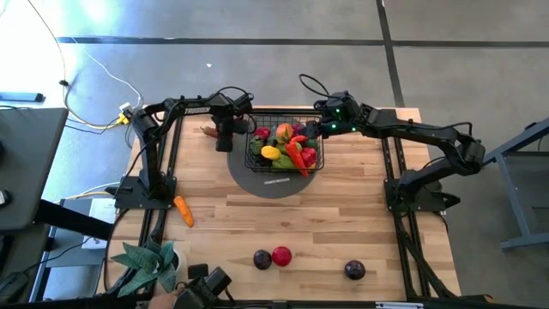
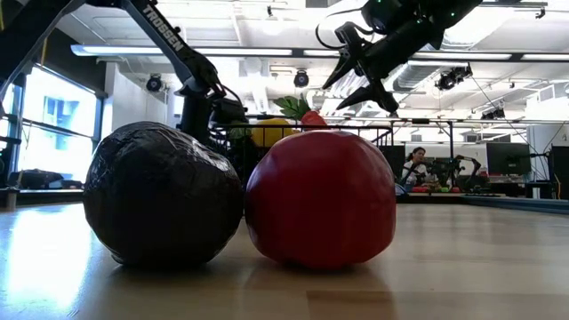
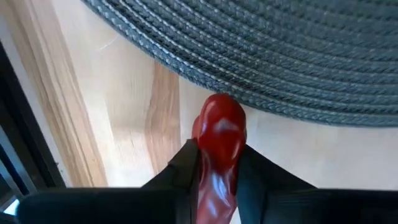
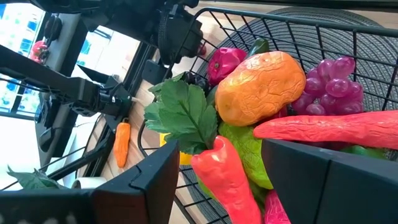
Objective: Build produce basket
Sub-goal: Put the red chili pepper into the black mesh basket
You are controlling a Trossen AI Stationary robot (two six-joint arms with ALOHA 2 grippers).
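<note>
While right jaws [image 4: 217, 180] hover over basket [image 1: 316, 163], left jaws [image 3: 214, 180] apparently pinch red pepper [image 3: 219, 143].

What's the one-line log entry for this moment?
left hand: shut on red pepper, beside mat | right hand: open over basket | basket: on mat, filled | loose: carrot, apple, two plums
</note>
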